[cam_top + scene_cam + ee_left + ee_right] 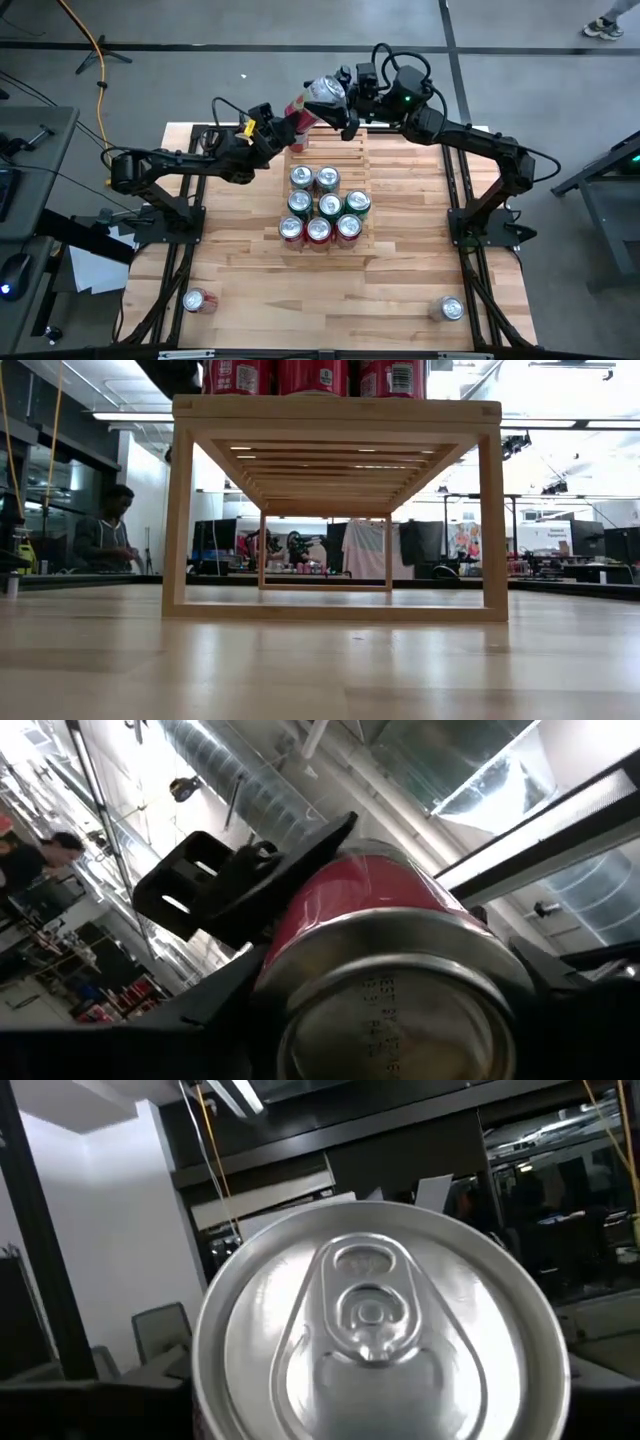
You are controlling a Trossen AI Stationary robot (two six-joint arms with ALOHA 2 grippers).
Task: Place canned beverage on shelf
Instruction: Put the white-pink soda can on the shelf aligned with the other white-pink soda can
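**Loose cans up front, one red can gripped by both claws at the back**

Two loose cans stand upright at the near edge of the table (400, 290). One can (195, 300) is at about 7 o'clock from the table's middle and the other can (450, 309) is at about 5 o'clock. They are well apart from each other and from everything else.

At the middle of the table stands the shelf (345, 155), a pale slatted rack. Eight upright cans (328, 206) fill its near half in rows of three, three and two. Its far slats, toward 12 o'clock, are bare but for a red can at the left corner. In the low view the shelf (335, 408) rises on open legs, and the bottoms of the front cans (310, 375) show on its top edge.

Above the shelf's far edge, at 12 o'clock, a red can (312, 100) is in the air, tilted, with its silver top up and away. The left gripper (285, 128) reaches in from 9 o'clock and is closed on the can's lower end. Its wrist view shows the base of the can (400, 950) between its fingers. The right gripper (345, 105) comes from 2 o'clock and clasps the upper end, so its wrist view is filled by the can's lid and pull tab (375, 1320).

Farther off, beyond the table, a person (105, 540) stands in the room.
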